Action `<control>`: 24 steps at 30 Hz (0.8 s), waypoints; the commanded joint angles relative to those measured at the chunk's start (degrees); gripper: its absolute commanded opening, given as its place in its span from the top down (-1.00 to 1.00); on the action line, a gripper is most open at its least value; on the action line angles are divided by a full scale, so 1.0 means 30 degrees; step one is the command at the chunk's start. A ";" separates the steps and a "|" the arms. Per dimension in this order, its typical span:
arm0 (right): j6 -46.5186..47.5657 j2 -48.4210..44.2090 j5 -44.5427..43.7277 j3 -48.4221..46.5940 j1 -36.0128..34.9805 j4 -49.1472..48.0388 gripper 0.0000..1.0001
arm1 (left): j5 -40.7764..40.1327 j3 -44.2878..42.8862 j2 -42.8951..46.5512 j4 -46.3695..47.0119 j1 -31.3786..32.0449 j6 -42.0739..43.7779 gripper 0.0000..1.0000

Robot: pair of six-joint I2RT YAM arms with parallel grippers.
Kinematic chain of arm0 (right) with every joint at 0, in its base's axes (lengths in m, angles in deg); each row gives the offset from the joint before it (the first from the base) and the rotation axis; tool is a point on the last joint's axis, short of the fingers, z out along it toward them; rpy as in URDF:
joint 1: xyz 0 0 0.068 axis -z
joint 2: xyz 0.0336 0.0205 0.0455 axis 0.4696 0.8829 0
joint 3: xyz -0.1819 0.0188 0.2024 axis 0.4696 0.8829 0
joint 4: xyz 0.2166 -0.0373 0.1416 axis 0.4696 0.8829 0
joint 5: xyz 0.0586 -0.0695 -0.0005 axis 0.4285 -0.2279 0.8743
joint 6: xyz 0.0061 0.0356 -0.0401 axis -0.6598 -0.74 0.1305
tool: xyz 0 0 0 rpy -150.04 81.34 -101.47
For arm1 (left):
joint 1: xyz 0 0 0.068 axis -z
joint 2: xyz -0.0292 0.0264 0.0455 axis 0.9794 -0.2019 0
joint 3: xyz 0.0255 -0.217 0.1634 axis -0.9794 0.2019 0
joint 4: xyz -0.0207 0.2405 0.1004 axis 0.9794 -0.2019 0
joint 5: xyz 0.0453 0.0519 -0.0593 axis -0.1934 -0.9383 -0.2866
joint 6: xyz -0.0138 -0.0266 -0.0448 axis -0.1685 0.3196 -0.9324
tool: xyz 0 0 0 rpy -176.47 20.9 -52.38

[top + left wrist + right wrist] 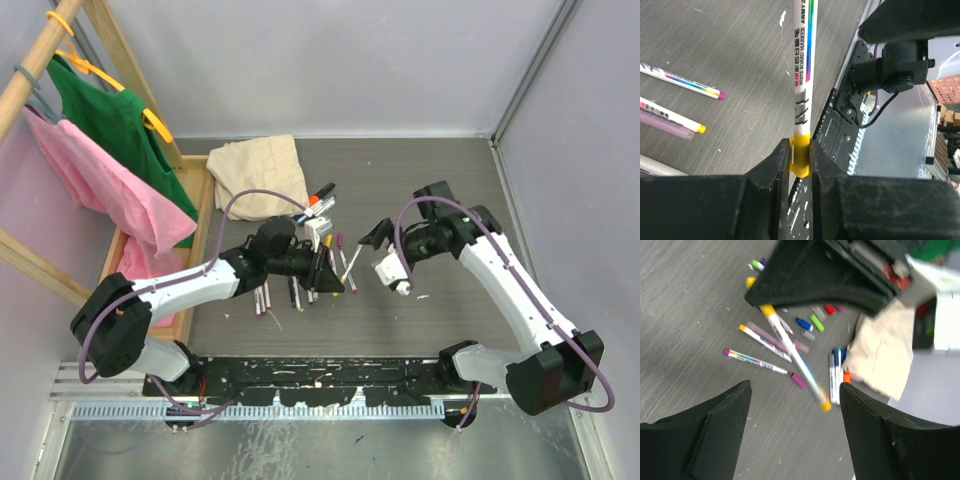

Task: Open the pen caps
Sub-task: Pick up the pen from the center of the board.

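Gripping yellow plastic cap [800, 157] of white-barrelled marker [803, 75], my left claw [800, 148] | right claw [794, 388] spread wide, at 3 o'clock.

This looks like a robotics lab test cell: a grey bench [450, 180] boxed in by plain pale wall panels [330, 60] on aluminium framing [535, 65]. The left arm [190, 285] and right arm [510, 280] are bolted to a black rail [320, 380] at its near edge. A wooden clothes rack [30, 70] with a green shirt [110, 120] and a pink shirt [100, 185] stands beside it like a prop.
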 commanded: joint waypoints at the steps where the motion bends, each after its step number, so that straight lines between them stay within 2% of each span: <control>1: 0.1657 0.0208 -0.2853 0.0155 -0.2879 -0.0538 -0.49 | 0.1772 -0.1101 -0.0149 -0.1131 0.0064 0.0841 1.00; 8: -0.0878 0.1138 -0.8769 0.1358 -0.7010 -0.3164 -0.23 | 0.2055 -0.1329 -0.0340 -0.1627 0.0392 0.1177 1.00; 10: -0.1514 0.1303 -1.0639 0.1828 -0.7939 -0.3873 -0.06 | 0.2020 -0.1241 -0.0248 -0.1604 0.0405 0.1203 1.00; 14: -0.2624 0.1285 -1.2573 0.2426 -0.9286 -0.4930 0.30 | 0.2019 -0.1026 -0.0235 -0.1566 0.0411 0.1252 1.00; 21: -0.3612 0.1068 -1.3589 0.2435 -1.0521 -0.5015 0.84 | 0.1862 -0.0961 -0.0257 -0.1730 0.0400 0.1405 1.00; 22: -0.3710 0.1008 -1.3695 0.2429 -1.0596 -0.4999 0.88 | 0.1765 -0.0954 -0.0180 -0.1772 0.0402 0.1382 0.89; 24: -0.4052 0.0820 -1.3775 0.2571 -1.0624 -0.5061 0.91 | 0.1316 -0.0821 0.0126 -0.1812 0.0416 0.1369 0.55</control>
